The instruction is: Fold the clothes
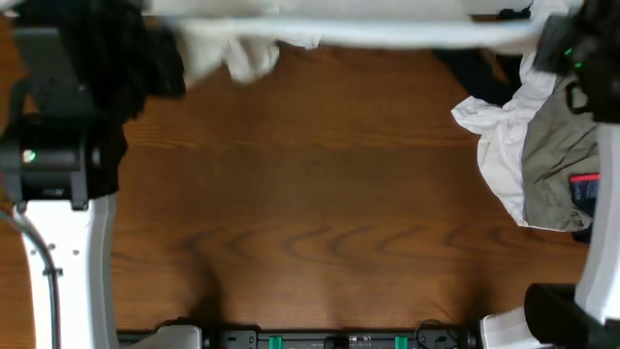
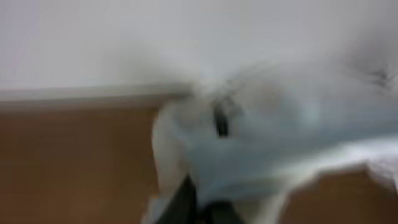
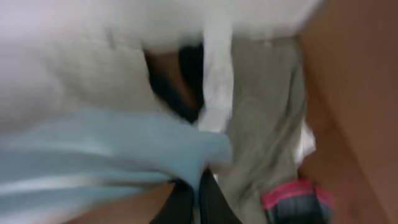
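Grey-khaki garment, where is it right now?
Overhead view: the grey-khaki garment lies in the pile at the table's right edge, a crumpled white garment along its left side and the navy red-banded piece at its lower right.

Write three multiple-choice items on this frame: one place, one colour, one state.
1. Where is the garment pile? A table centre; B right edge; C front left.
2. Band on the navy garment? A yellow; B green; C red.
3. The white shirt is: A stretched between the left gripper and right gripper; B folded flat; C lying in the pile.
Answers: B, the overhead view shows it at the right edge; C, the right wrist view shows red; A, both grippers are shut on it and it spans the far edge.
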